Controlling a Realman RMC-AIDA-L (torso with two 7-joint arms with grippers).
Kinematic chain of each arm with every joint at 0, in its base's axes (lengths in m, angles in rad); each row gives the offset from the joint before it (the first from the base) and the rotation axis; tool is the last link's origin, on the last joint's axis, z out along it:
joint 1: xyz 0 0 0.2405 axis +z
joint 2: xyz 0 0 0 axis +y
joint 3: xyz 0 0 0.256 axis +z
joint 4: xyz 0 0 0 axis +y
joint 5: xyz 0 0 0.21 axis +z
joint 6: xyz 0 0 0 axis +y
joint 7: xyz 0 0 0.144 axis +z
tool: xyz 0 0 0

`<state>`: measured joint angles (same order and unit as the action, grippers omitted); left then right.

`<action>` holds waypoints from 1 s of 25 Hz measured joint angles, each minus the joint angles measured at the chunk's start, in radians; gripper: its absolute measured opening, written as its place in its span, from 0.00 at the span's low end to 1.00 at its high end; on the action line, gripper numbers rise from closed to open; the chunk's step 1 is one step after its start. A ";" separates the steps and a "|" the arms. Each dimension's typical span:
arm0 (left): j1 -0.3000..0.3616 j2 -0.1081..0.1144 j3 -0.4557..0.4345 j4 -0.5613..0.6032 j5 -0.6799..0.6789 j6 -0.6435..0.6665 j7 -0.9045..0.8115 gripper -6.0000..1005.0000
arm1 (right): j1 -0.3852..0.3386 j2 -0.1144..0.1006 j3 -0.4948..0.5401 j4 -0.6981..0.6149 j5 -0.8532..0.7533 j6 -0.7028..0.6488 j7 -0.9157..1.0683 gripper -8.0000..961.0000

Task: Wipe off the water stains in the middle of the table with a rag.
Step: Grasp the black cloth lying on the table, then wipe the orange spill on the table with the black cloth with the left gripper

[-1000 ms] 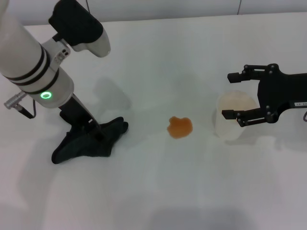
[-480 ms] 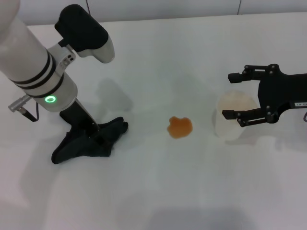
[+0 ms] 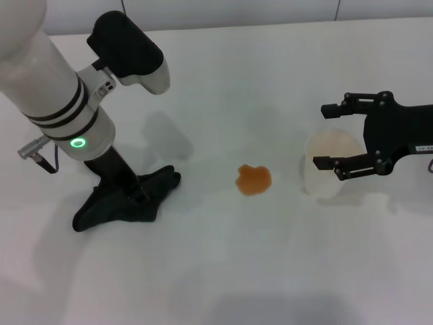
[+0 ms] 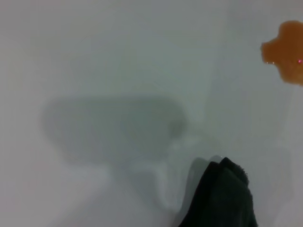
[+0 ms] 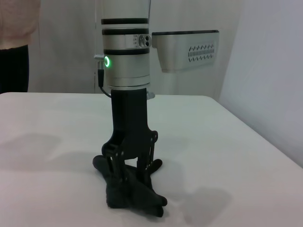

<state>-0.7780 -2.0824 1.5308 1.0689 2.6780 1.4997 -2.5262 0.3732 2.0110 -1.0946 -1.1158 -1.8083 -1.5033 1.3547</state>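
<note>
From the head camera, the left gripper (image 3: 135, 193) is pressing down into the rag (image 3: 122, 201), which is lying on the table (image 3: 216, 271) on the robot's left side. Its fingers are buried in the black cloth, so from here I cannot say how far they are drawn in. The arm is leaning over it steeply, which suggests it is getting a hold on the cloth so that it can be dragged toward the spill. The water stains (image 3: 254, 179), one small orange blob, are sitting near the middle of the table, well apart from the rag and not yet touched. On the far side of the blob, the right gripper (image 3: 342, 139) is hanging with its claw spread wide, above a pale paper cup (image 3: 329, 166). It does not look to be squeezing it. Whether anything is in the cup I cannot tell; its inside just looks pale.

The left wrist camera is showing only a corner of the rag (image 4: 222, 198) and, well off from it, the edge of the orange blob (image 4: 286, 52), with bare table between them.

The right wrist camera is looking across at the left gripper (image 5: 130, 177). Here its fingers are still standing well apart on the bunched rag (image 5: 132, 194), and the cloth is resting flat on the table (image 5: 236, 156).
</note>
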 joint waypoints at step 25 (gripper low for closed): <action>-0.035 0.002 -0.045 -0.046 -0.002 0.010 -0.018 0.08 | -0.001 -0.001 0.003 -0.001 0.003 -0.001 -0.002 0.88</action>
<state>-0.8133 -2.0801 1.4858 1.0232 2.6756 1.5095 -2.5445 0.3726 2.0100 -1.0921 -1.1168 -1.8053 -1.5042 1.3529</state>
